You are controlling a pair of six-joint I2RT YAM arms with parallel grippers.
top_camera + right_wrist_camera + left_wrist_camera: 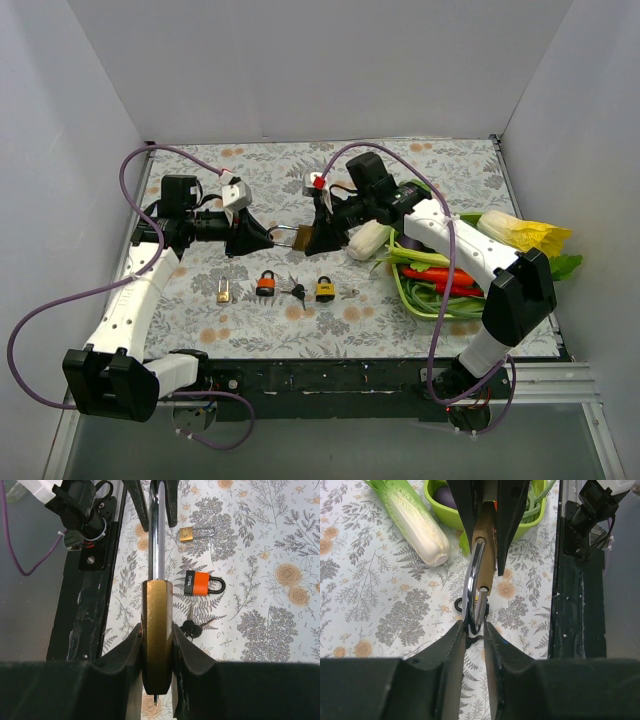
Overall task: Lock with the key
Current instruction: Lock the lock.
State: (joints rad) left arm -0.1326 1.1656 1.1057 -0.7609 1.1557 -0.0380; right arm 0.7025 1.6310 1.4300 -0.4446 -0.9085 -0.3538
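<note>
The large brass padlock with a steel shackle is held above the floral counter, beyond the small orange padlock. The left fingers pinch its shackle narrowly, and the right fingers clamp its body. The black-headed keys lie just beside the small orange padlock.

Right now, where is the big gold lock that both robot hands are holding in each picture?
Top external: the big gold lock is near the middle of the picture.
Left wrist: upper centre, its silver loop pinched by the left gripper.
Right wrist: bottom centre, clamped by the right gripper.
Shared landmark: the flowery tablecloth shows in all three.
</note>
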